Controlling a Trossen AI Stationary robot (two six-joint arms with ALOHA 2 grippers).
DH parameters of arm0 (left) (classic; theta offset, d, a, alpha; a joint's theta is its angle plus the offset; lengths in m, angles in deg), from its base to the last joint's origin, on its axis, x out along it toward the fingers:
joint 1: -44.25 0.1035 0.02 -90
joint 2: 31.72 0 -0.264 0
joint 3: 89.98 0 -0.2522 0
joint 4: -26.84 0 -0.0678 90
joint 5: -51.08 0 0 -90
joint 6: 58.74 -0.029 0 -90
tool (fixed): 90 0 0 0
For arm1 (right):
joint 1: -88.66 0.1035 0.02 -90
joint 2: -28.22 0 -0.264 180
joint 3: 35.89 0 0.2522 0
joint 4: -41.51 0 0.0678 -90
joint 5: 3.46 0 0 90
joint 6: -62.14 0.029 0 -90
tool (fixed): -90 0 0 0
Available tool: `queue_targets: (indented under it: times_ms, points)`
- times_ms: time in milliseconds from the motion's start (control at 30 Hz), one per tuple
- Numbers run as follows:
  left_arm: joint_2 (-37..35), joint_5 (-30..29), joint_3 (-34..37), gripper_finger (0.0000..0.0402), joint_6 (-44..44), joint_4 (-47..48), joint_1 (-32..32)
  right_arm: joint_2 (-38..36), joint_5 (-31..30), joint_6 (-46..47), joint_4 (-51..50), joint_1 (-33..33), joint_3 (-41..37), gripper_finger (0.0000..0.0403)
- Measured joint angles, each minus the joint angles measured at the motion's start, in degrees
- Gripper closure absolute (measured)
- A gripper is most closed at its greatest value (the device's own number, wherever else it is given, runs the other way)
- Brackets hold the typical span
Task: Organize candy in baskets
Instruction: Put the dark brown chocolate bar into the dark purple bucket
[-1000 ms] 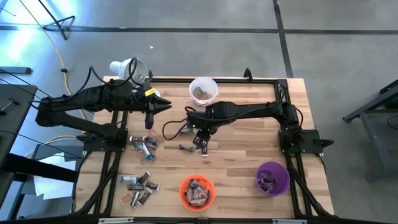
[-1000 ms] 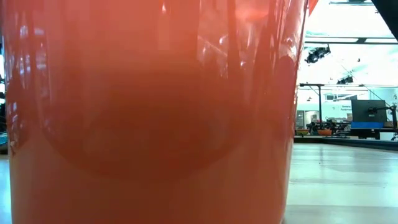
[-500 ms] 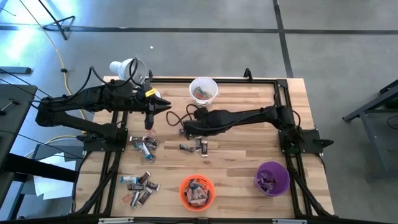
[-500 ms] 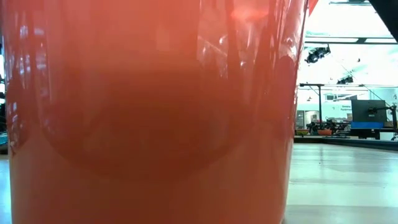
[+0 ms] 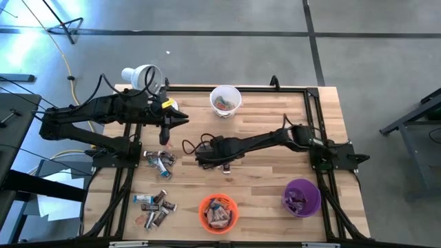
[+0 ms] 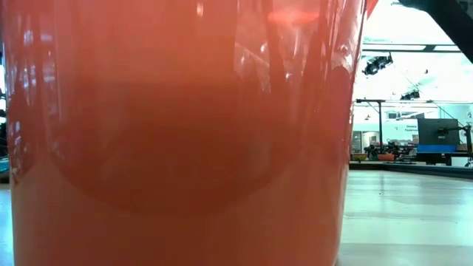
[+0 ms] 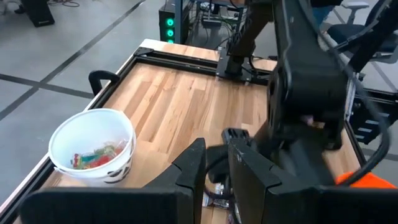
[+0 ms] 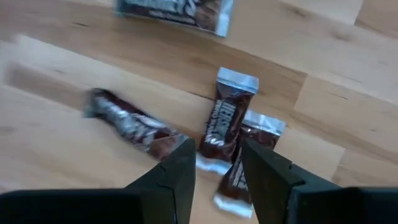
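Note:
Two dark brown candy bars [image 8: 225,121] lie side by side on the wood at the table's middle. My right gripper [image 8: 217,171] stands open just above them, pointing down, a finger on either side of the upper bar's near end. A third brown bar [image 8: 134,127] and a fourth one [image 8: 177,9] lie close by. In the high view the right gripper [image 5: 209,160] hides most of these. My left gripper [image 5: 165,134] hangs over the table's left part, its fingers a narrow gap apart. White basket [image 5: 225,100], orange basket [image 5: 218,211] and purple basket [image 5: 301,196] hold candy.
Loose candy lies in two heaps at the left, one [image 5: 158,160] under the left gripper, one [image 5: 155,207] near the front edge. A white lamp [image 5: 141,76] stands at the far left corner. The orange basket's wall [image 6: 177,133] fills the low view.
My right gripper has sunk toward the table's middle onto the brown bars and shifted a little to the left. Its wrist has rolled a good way round, and the arm now lies lower and more stretched out.

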Motion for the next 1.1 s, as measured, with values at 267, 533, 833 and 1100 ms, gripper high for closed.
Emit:
queue_targets:
  times_ms: [267, 533, 833, 1100]
  points:
    - [-0.33, 0.5, 0.0, 0.0346, -0.06, 0.04, 0.0, 5.16, 4.99, -2.62, 1.78, -1.18, 0.09, 0.028]
    - [-0.85, 1.5, 0.04, 0.0346, -0.07, 0.15, 0.0, 7.47, 6.1, -4.81, 2.76, -2.92, 0.44, 0.028]
    - [-0.92, 1.49, 0.04, 0.0346, -0.05, 0.56, 0.0, 8.32, 7.12, -7.1, 2.7, -2.96, 0.35, 0.03]
    - [-0.92, 1.44, 0.04, 0.0346, -0.05, 0.52, 0.0, 8.45, 7.22, -7.78, 1.45, -2.5, 1.52, 0.0392]
